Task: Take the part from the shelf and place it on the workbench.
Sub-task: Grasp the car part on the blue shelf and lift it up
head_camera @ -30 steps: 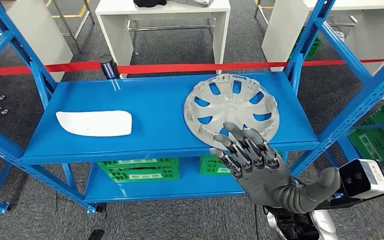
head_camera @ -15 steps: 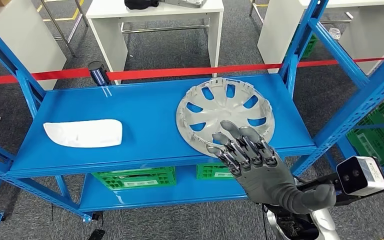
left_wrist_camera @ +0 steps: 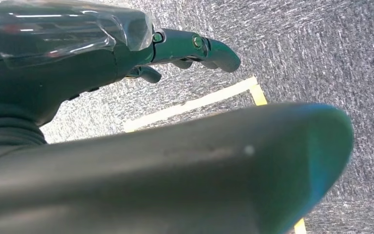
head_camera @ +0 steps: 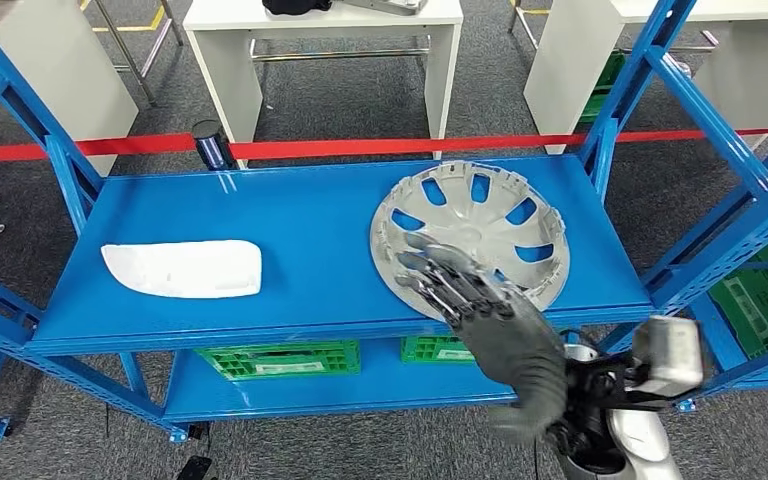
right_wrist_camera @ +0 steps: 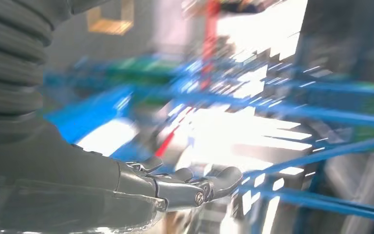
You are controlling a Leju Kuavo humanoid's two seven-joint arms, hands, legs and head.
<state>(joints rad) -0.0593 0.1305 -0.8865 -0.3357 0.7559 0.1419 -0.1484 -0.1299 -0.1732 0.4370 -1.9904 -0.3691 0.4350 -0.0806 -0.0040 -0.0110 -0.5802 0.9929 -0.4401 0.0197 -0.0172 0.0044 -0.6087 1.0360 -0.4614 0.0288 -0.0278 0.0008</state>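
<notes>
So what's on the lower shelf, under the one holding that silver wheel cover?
Green crates sit on the lower shelf, below the silver wheel cover. The upper shelf board hides their contents, and the robot's right hand covers part of one crate.

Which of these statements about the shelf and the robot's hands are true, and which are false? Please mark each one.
1. The silver wheel cover lies on the upper blue shelf. True.
2. The white part lies to the right of the wheel cover. False: it lies to its left, apart from it.
3. The right hand reaches over the near edge of the wheel cover. True.
4. The left hand holds the white part. False: it holds nothing and hangs over grey carpet.
5. A red tape runs behind the shelf. True.
6. The green crates stand on the top shelf. False: they sit on the lower level.
</notes>
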